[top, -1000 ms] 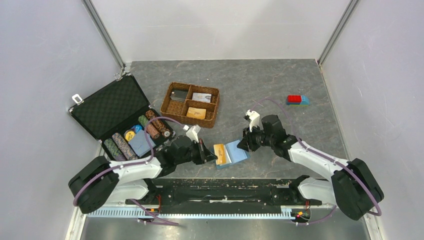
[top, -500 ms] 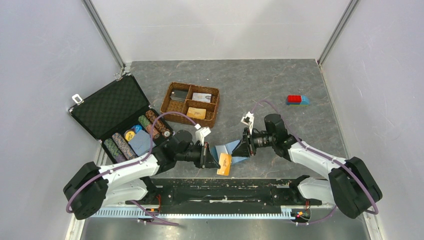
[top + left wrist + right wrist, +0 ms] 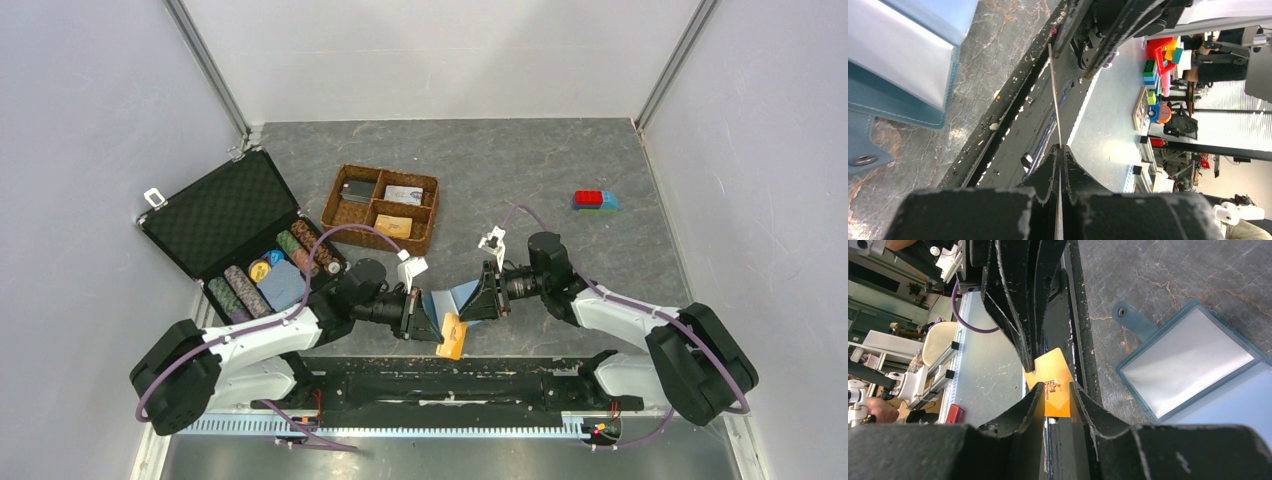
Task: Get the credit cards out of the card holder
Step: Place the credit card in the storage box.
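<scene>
Table [image 3: 560, 170]: grey marbled top, walled on three sides. The far half and right side lie open; the near edge is taken up by the black base rail [image 3: 450, 378].

Black foam-lined case [image 3: 215, 215]: lid up, at the left edge, with poker chips [image 3: 300, 255] in rows inside.

Wicker tray [image 3: 335, 212]: three compartments, just right of the case.

Left arm [image 3: 270, 335], right arm [image 3: 620, 305]: both forearms low and reaching inward, wrists turned sideways, noses facing each other near the table's front middle.

Card holder [image 3: 452, 298]: light blue, spread open on the table between the two grippers, clear sleeve showing.

Left gripper [image 3: 432, 325]: clamped on the orange credit card [image 3: 452, 336], which is clear of the holder and close to the near edge.

Right gripper [image 3: 484, 297]: fingers a little apart at the orange card's edge, the card seen between them.

Red-and-blue block [image 3: 594, 199]: alone, far right.
</scene>
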{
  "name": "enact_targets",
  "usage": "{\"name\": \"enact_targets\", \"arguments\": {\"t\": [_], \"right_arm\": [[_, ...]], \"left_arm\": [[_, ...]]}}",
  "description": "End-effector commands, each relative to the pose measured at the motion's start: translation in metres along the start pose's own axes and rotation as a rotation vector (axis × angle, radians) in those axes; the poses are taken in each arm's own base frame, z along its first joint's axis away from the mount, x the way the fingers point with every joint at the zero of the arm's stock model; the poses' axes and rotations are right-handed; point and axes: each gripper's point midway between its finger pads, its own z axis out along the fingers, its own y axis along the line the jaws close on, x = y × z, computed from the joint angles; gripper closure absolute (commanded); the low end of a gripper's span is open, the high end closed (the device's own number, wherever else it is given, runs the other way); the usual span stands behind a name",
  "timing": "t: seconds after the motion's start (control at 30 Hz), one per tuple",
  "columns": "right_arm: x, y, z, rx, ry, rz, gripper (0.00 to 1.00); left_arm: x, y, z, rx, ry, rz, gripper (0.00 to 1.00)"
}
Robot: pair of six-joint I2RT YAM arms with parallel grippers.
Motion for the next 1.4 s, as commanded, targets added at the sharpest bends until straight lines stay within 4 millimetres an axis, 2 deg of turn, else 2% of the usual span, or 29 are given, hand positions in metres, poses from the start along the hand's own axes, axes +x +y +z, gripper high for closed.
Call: {"name": "enact_targets", "arguments": {"t": [0.0, 0.27, 0.53, 0.8, 1.23, 1.37], "right_arm": [[-0.003, 0.002, 0.003, -0.029, -0.001, -0.018, 0.72], [0.001, 0.004, 0.007, -0.041, 0.015, -0.013, 0.72], [-0.022, 0.007, 0.008, -0.014, -0.022, -0.020, 0.75], [-0.027, 0.003, 0.008, 0.015, -0.020, -0.022, 0.74], [-0.008, -0.001, 0.006, 0.025, 0.034, 0.004, 0.74], [-0.003, 0.000, 0.007, 0.020, 0.045, 0.014, 0.76]], "left_arm": [[-0.009, -0.014, 0.001, 0.078, -0.021, 0.063, 0.98], [-0.007, -0.014, 0.002, 0.091, -0.019, 0.058, 0.98], [-0.005, -0.011, 0.003, 0.085, -0.014, 0.053, 0.98], [-0.004, -0.008, 0.004, 0.075, -0.003, 0.050, 0.98], [-0.003, -0.007, 0.005, 0.078, -0.003, 0.063, 0.98], [-0.004, -0.007, 0.005, 0.080, -0.006, 0.067, 0.98]]}}
